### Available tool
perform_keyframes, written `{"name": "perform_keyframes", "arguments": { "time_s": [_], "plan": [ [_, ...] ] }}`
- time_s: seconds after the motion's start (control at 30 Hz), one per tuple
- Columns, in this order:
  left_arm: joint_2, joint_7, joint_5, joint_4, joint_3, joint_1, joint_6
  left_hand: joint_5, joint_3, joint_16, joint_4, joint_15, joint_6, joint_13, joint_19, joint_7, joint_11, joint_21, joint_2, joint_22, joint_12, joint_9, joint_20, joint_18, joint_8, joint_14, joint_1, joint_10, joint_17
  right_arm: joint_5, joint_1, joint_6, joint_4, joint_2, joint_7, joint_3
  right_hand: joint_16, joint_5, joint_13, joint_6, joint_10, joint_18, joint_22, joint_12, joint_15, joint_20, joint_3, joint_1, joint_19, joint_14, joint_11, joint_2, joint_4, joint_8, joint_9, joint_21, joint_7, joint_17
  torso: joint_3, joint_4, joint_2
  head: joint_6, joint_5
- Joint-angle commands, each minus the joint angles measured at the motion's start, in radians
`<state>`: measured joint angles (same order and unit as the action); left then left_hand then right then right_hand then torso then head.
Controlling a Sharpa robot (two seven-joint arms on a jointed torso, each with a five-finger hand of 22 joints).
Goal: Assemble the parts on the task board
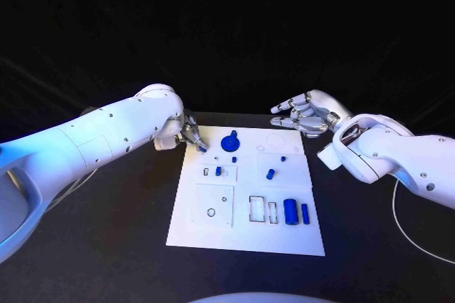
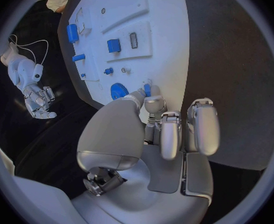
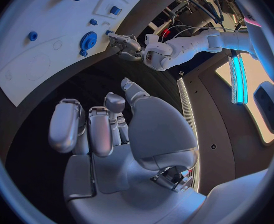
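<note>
I see the task board (image 1: pixel 190 231) lying flat in the middle of the black table (image 1: pixel 104 263), long side running away from me. My left hand (image 1: pixel 182 133) sits at the board's far left corner, and in the left wrist view its fingertips (image 2: pixel 151 100) pinch a small blue part (image 2: pixel 147 88) right at the board's edge. Just beside that hand on the board lies a round blue gear (image 1: pixel 231 143) with a small knob. My right hand (image 1: pixel 305 114) hovers off the board's far right corner, apart from the board, fingers curled loosely and spread with nothing in them.

Mid-board I see small blue pegs (image 1: pixel 270 173) near the square recesses, and closer to me a blue cylinder (image 1: pixel 290 209) stands next to a thinner blue bar (image 1: pixel 305 213), both beside the rectangular slots (image 1: pixel 257 209). A pale plate (image 1: pixel 214 204) with a round hole occupies the near left.
</note>
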<state>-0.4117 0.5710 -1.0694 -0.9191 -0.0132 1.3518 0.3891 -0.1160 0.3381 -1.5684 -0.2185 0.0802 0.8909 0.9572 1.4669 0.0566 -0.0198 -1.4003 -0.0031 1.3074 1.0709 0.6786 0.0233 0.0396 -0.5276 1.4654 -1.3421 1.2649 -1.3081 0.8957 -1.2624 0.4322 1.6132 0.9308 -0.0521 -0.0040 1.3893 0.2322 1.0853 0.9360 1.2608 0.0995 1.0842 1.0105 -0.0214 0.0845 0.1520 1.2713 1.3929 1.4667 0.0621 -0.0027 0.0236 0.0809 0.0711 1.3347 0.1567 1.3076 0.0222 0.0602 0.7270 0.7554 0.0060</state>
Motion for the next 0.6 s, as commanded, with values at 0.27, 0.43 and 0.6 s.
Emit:
{"name": "perform_keyframes", "arguments": {
  "time_s": [0.27,0.43,0.6],
  "plan": [
    [-0.074,-0.052,0.054,-0.107,0.006,-0.003,-0.095,-0.055,0.295,-0.002,0.173,-0.001,0.009,0.008,0.027,0.0,0.001,0.009,-0.073,0.077,0.006,0.024,0.006,0.01,-0.03,0.105,0.08,0.022,-0.263,0.0,0.0,-0.018,0.0,0.003,0.005,-0.001,-0.004,0.004,0.001,0.007,-0.006,-0.007,-0.002,0.004,0.002,-0.002,0.002,0.004,-0.008,0.05,-0.001,0.01,0.004,0.005,0.001,-0.006,-0.003,0.002,-0.0006,0.0017,-0.002,-0.003,0.004],
    [-0.132,-0.082,0.053,-0.201,0.008,-0.005,-0.16,-0.059,0.321,-0.002,0.184,0.001,0.012,0.009,0.028,-0.001,-0.001,0.009,-0.082,0.078,0.008,0.028,0.004,0.01,-0.036,0.105,0.097,0.026,-0.263,-0.001,0.0,-0.021,-0.001,0.003,0.007,-0.002,-0.005,0.004,0.002,0.007,-0.005,-0.008,-0.001,0.005,0.002,-0.002,0.002,0.004,-0.008,0.05,-0.001,0.01,0.004,0.005,0.001,-0.006,-0.003,0.002,-0.0032,0.003,-0.003,-0.004,0.008],
    [-0.202,-0.122,0.038,-0.311,0.011,-0.026,-0.225,-0.061,0.335,-0.002,0.192,0.002,0.017,0.003,0.029,-0.003,-0.002,0.006,-0.09,0.083,0.003,0.03,0.003,0.009,-0.039,0.105,0.106,0.027,-0.263,-0.002,0.0,-0.023,-0.006,0.003,0.007,-0.004,-0.005,0.004,0.002,0.007,-0.005,-0.008,-0.001,0.005,0.002,-0.002,0.002,0.004,-0.008,0.05,-0.001,0.01,0.004,0.005,0.001,-0.006,-0.003,0.002,-0.0046,0.0084,-0.006,0.003,0.006]
  ]
}}
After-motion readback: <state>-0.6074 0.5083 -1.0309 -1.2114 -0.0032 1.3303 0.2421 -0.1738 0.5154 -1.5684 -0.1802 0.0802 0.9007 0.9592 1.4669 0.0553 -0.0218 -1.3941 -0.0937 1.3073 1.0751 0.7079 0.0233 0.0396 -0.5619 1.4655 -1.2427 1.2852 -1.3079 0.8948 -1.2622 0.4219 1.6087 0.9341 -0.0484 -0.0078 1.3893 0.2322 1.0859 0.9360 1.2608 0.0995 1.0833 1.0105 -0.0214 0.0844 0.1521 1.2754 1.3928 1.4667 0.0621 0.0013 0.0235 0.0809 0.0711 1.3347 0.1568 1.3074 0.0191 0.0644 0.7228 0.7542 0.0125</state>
